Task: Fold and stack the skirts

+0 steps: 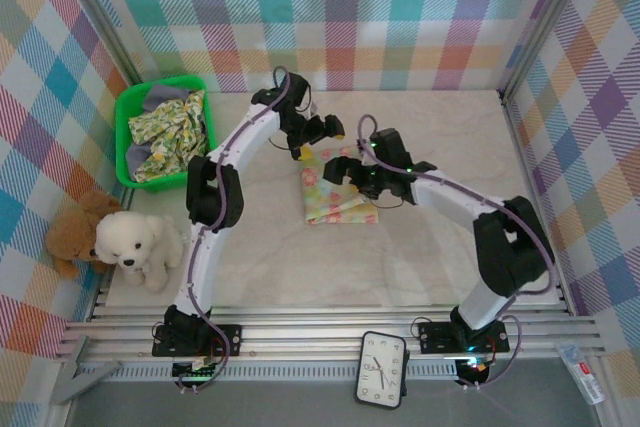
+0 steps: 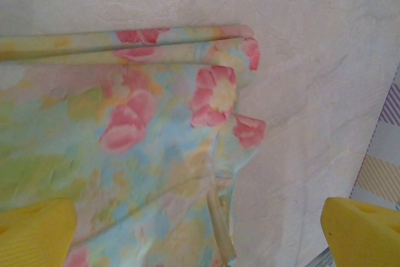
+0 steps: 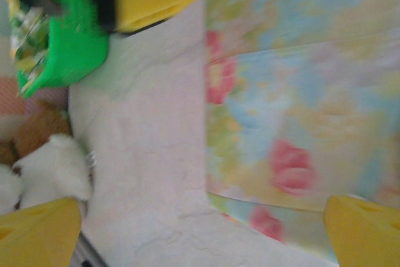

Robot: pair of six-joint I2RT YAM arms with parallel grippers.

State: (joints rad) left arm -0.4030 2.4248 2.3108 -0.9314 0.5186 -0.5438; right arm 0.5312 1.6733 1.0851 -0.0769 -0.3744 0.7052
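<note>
folded pastel skirt (image 1: 335,205) mid-table, open tabletop (image 1: 450,127) around its edges

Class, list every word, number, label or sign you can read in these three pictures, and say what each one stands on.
No text reads clearly in any view.
Clock at the near edge: dial markings, too small to read.
White tube at the near right corner: some print, too small to read.
Floral skirt, green basket, plaid walls: patterns, no lettering.
</note>
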